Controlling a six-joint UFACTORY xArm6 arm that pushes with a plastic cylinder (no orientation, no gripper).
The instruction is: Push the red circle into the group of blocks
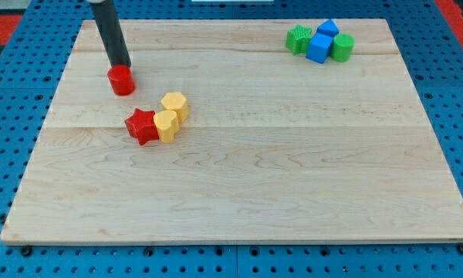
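Observation:
The red circle [122, 80] lies at the view's upper left on the wooden board [239, 201]. My tip [123, 66] touches its top edge, the dark rod rising to the view's top. Below and to the right, a red star [142, 126] touches a yellow heart-like block [167, 126], with a yellow hexagon [174, 105] just above them. The red circle stands apart from this group, up and to the left of it.
At the view's top right sits a second cluster: a green star-like block [298, 38], a blue cube [320, 48], a blue block [328, 28] behind it and a green cylinder [342, 48]. A blue pegboard surrounds the board.

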